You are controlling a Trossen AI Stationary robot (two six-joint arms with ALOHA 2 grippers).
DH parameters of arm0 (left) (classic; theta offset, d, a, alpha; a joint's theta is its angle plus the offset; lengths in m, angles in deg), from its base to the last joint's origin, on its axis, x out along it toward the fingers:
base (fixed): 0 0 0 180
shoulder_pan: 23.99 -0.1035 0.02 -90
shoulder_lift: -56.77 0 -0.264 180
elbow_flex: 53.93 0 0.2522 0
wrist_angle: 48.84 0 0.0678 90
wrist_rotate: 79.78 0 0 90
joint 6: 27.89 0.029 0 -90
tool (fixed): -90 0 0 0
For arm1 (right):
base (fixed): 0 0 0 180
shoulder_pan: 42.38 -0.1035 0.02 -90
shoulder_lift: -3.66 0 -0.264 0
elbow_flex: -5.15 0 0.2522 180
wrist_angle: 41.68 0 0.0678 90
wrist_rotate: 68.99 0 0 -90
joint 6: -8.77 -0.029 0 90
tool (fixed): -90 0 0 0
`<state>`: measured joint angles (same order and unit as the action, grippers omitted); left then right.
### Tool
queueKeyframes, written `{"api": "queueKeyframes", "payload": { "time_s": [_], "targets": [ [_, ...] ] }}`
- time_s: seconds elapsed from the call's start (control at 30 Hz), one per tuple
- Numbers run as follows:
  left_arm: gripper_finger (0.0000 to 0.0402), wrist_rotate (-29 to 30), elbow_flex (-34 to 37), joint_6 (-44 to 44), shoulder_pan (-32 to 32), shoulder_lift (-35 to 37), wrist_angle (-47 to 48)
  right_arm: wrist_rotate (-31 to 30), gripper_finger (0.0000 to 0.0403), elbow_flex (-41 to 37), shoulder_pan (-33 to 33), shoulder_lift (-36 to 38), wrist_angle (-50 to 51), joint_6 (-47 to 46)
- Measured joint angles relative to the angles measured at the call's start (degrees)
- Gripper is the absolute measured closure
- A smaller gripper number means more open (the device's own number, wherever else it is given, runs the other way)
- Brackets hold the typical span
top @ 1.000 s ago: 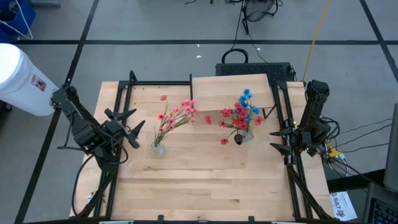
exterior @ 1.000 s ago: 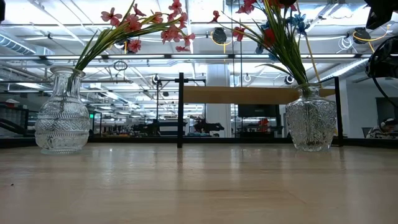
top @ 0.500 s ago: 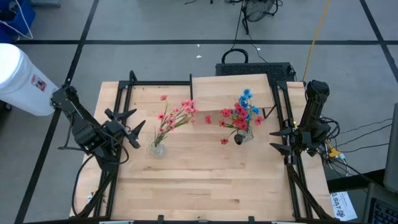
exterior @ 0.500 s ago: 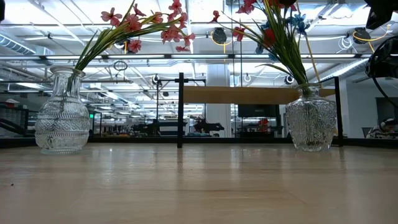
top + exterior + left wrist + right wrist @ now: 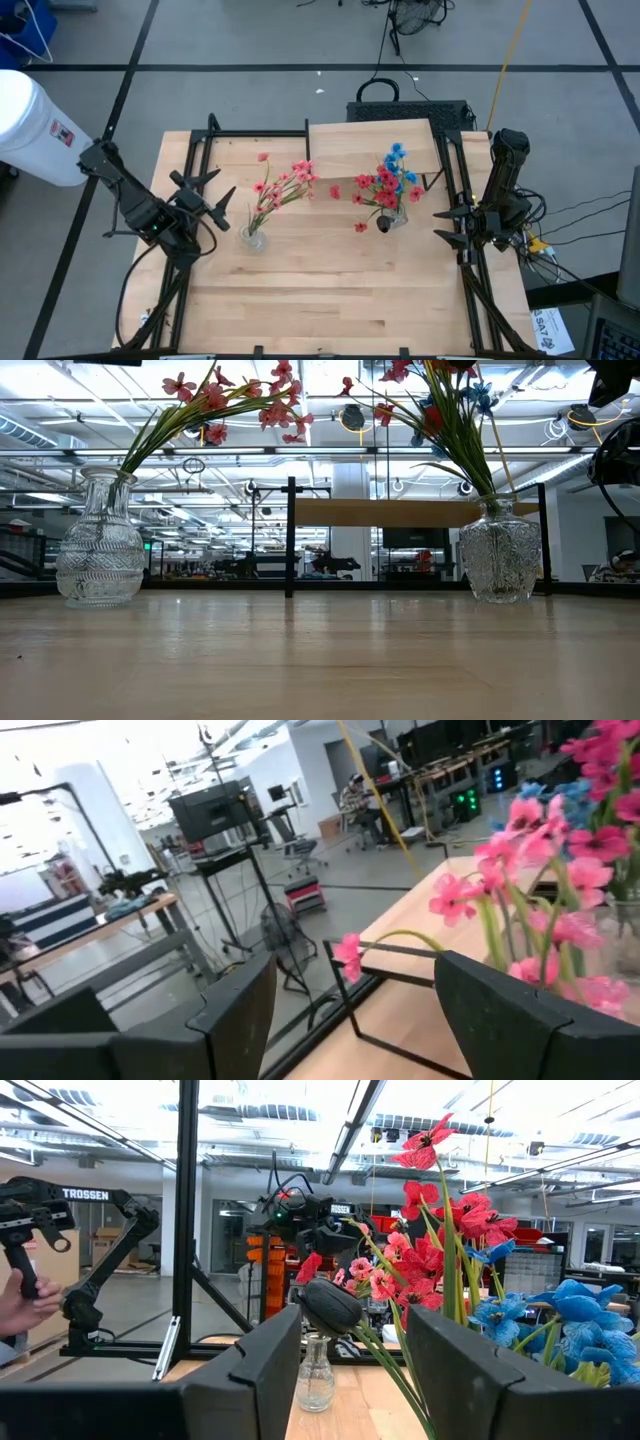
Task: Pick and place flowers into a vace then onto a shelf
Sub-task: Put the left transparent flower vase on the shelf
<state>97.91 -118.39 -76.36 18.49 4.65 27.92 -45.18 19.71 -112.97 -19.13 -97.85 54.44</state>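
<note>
Two clear glass vases stand by their bases on the tabletop. The left vase (image 5: 253, 238) (image 5: 100, 550) holds pink flowers (image 5: 282, 186) (image 5: 520, 850). The right vase (image 5: 392, 221) (image 5: 500, 555) holds red and blue flowers (image 5: 390, 180) (image 5: 430, 1250). The shelf (image 5: 375, 145) (image 5: 410, 512) stands at the table's far edge behind them. My left gripper (image 5: 220, 188) (image 5: 350, 1010) hangs open at the table's left side, pointing past the left vase toward the table's far edge, nothing between its fingers. My right gripper (image 5: 440, 224) (image 5: 355, 1345) hangs open at the right side, pointing at the right vase's flowers.
Black frame rails (image 5: 195, 170) (image 5: 462, 170) run along the table's left and right sides. Bare tabletop (image 5: 330, 290) lies near the front edge. In the right wrist view a person's hand (image 5: 15, 1310) shows beyond the table, beside another arm (image 5: 90, 1230).
My left arm has swung a little, turning its open gripper slightly toward the table's far edge. The vases and flowers stand as before.
</note>
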Motion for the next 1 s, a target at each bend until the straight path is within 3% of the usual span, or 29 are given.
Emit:
{"api": "queueKeyframes", "payload": {
  "time_s": [0.2, 0.37, 0.67, 0.8, 1.0],
  "targets": [
    [0.0126, -4.3, 0.0, 2.7, -1.4, 0.0, 0.0, 0.0, 0.0227, 0.0, 0.0, 0.0, 0.0, 0.0],
    [0.0126, -13.3, 0.0, 9.3, -1.7, 0.0, -0.1, 0.0, 0.0228, 0.0, 0.0, 0.0, 0.0, 0.0],
    [0.0126, -15.7, 0.0, 8.7, -1.6, 0.0, -0.6, 0.0, 0.0228, 0.0, 0.0, 0.0, 0.0, 0.0],
    [0.0126, -18.6, 0.0, 7.4, -1.6, 0.0, -6.5, 0.0, 0.0228, 0.0, 0.0, 0.0, 0.0, 0.0],
    [0.0126, -30.5, 0.0, 5.0, -1.6, -0.2, -18.2, 0.0, 0.0225, 0.0, 0.0, 0.0, 0.0, 0.0]
  ]
}}
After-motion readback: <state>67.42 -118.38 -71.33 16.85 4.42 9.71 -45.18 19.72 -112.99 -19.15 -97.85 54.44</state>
